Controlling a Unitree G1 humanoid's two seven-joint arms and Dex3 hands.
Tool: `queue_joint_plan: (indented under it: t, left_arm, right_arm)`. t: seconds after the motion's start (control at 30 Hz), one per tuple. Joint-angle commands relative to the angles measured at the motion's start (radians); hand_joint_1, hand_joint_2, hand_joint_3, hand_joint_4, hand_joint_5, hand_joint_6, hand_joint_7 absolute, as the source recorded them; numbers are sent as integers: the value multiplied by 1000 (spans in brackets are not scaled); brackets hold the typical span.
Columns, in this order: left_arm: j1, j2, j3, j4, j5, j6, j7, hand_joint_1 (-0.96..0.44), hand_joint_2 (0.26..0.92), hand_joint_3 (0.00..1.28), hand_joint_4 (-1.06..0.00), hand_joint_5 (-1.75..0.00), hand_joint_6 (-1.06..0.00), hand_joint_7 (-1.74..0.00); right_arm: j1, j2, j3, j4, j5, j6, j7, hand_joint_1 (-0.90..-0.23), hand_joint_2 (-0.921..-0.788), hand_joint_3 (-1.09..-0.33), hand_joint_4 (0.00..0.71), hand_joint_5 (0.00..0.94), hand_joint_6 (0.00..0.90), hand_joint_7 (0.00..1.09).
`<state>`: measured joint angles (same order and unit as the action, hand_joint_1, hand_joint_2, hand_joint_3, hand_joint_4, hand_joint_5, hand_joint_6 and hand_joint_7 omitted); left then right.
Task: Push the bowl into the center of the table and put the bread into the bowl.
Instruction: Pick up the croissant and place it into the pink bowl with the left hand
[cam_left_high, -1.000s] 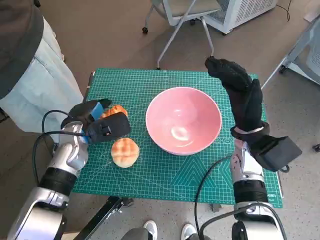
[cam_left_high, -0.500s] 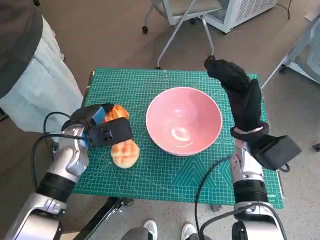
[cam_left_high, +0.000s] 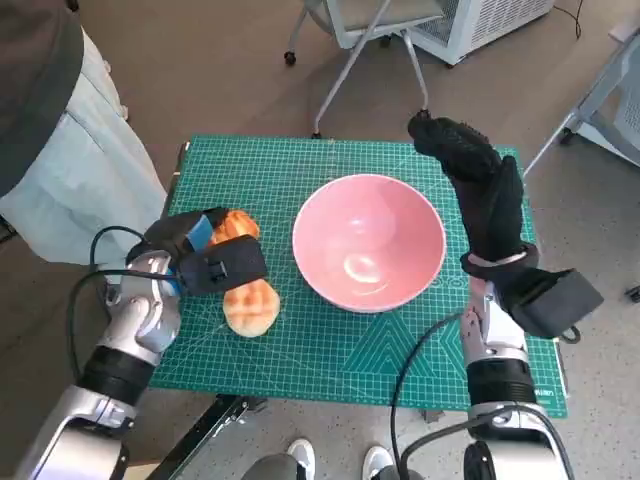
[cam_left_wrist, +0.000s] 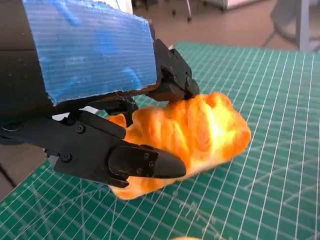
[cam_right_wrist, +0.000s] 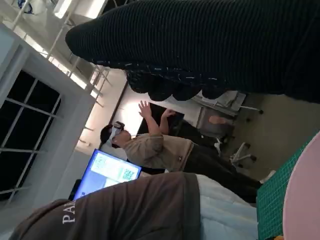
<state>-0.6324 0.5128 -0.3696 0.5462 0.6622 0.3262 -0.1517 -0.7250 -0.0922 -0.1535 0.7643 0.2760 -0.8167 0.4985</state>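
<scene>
Head cam: high, steep down, wide, whole green mat (cam_left_high: 330, 330) in frame, arms entering from 6 o'clock. Left wrist cam: behind left hand (cam_left_wrist: 90, 100), very close, low over the mat, shares the bread (cam_left_wrist: 195, 135) at 9 o'clock in head view. Right wrist cam: behind right hand (cam_right_wrist: 210, 45), rolled, looking across the room at a person (cam_right_wrist: 150, 150); shares bowl (cam_right_wrist: 302, 200) rim.

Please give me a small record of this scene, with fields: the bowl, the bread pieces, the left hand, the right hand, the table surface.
bowl: pink bowl, empty, near the mat's middle
bread: croissant between the left hand's fingers; round bun lying on the mat beside it
left hand: left hand at the croissant, fingers on either side of it; a firm grip cannot be confirmed
right hand: right hand raised beside the bowl's right rim, holding nothing
table surface: green cutting mat with a grid
</scene>
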Motion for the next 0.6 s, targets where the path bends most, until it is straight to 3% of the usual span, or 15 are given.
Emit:
queue_joint_plan:
  t: [0.03, 0.1, 0.13, 0.23, 0.33, 0.4, 0.6]
  left_arm:
    - [34, -20, 3, 55, -18, -86, 63, 14, 877, 129, -643, -1165, -643, -902]
    - [42, -16, 10, 58, -21, -127, 98, 11, 713, 454, -624, -1388, -661, -991]
    - [44, -15, 11, 61, -21, -139, 107, 10, 665, 550, -617, -1452, -665, -1018]
    - [50, -9, 19, 59, -23, -176, 134, 10, 615, 656, -599, -1533, -667, -1050]
    - [57, -3, 26, 44, -23, -194, 148, 9, 607, 679, -589, -1559, -666, -1058]
    - [63, 1, 35, 24, -23, -201, 155, 9, 635, 629, -589, -1547, -670, -1036]
    - [89, 16, 69, -59, -25, -215, 171, 9, 788, 309, -664, -1394, -701, -932]
  right_arm:
    - [23, 0, -5, 8, 10, 12, 14, -661, -921, -767, 151, 1, 0, 541]
    - [22, 0, -6, 11, 13, 14, 17, -660, -921, -767, 151, 1, 0, 541]
    - [21, 0, -6, 12, 14, 14, 18, -660, -921, -767, 151, 1, 0, 541]
    - [21, 1, -7, 13, 16, 15, 20, -660, -921, -767, 151, 0, 0, 541]
    - [22, 2, -7, 12, 16, 15, 20, -659, -921, -767, 151, 0, 0, 541]
    - [23, 3, -7, 12, 15, 14, 20, -659, -921, -767, 151, 0, 0, 541]
    - [23, 4, -7, 14, 14, 14, 19, -659, -921, -767, 150, 0, 0, 541]
